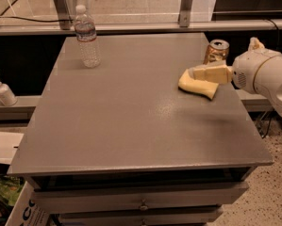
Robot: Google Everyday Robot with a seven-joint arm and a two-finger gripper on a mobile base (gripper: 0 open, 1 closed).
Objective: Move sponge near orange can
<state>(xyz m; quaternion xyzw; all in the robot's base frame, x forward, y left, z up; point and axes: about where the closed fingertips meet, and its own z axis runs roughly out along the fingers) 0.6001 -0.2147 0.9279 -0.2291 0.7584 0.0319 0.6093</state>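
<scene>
Item under inspection: the sponge [196, 84]. I judge it to be light, soft foam that will give under pressure and spring back. It is not fragile, and its texture should resist slipping. It lies flat, so I would take it across the short width near the middle; a hold at one corner would probably let the free end droop and drag.

Appearance: pale yellow and flat, with wavy curved edges and a lobe curling down at its lower right end.

Location: right of centre in the frame, lying on the grey surface [131, 126], just below and left of the orange can [217, 52]. The two are near one another, but I cannot confirm contact.

The can stands upright near the surface's right edge, copper-orange with a silver top.

The gripper [194, 73] reaches in from the right edge of the frame and sits over the sponge's upper part. I cannot tell whether it stands parted or closed on the foam.

A clear water bottle [87, 39] stands well apart, at upper left.
</scene>
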